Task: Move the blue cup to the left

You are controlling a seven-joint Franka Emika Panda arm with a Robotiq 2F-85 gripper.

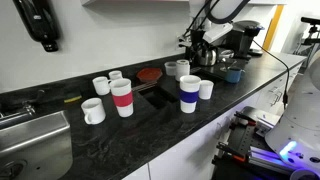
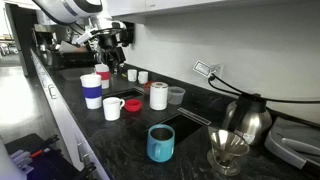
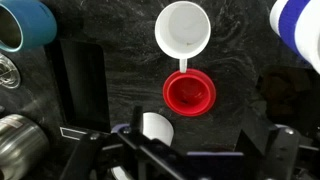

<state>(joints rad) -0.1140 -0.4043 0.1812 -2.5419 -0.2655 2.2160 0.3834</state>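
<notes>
The blue cup (image 1: 232, 74) is a small teal mug standing upright on the dark counter near the coffee machine. It also shows in the other exterior view (image 2: 160, 143) and at the top left of the wrist view (image 3: 25, 25). My gripper (image 1: 196, 46) hangs high above the counter, away from the cup. It shows in the exterior view (image 2: 107, 55) and in the wrist view (image 3: 180, 162). The gripper is open and empty. A small white cup (image 3: 155, 128) stands below it, partly hidden.
A blue-banded white cup (image 1: 189, 92), a red-banded cup (image 1: 122, 97), several small white mugs (image 1: 93, 110) and a red lid (image 3: 189, 93) stand on the counter. A kettle (image 2: 250, 120), a metal dripper (image 2: 228, 150) and a sink (image 1: 30, 140) are also there.
</notes>
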